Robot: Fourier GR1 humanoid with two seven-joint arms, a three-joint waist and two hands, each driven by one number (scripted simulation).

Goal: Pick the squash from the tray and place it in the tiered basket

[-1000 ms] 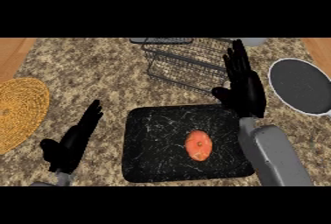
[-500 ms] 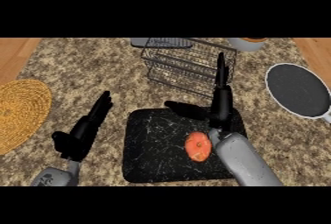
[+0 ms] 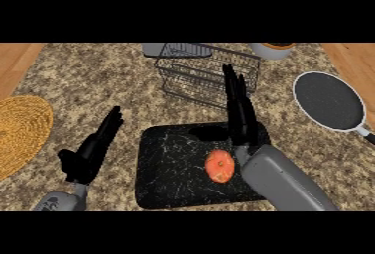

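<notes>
An orange squash (image 3: 219, 166) lies on the black tray (image 3: 172, 171), right of the tray's middle. My right hand (image 3: 240, 116) is above the tray's far right part, seen edge-on with straight fingers pointing away, just beyond and to the right of the squash and not touching it. The grey forearm hides the tray's right edge. The wire tiered basket (image 3: 205, 72) stands behind the tray at the counter's far side. At the lower left, my left hand (image 3: 92, 154) rests open, left of the tray.
A woven yellow mat (image 3: 18, 131) lies at the left edge. A dark frying pan (image 3: 330, 101) sits at the right. A grey container (image 3: 161, 48) and a cup (image 3: 275, 49) stand at the back beside the basket.
My right hand has swung left and turned edge-on, coming closer to the squash. The view has shifted a little, and the left hand sits further right in it.
</notes>
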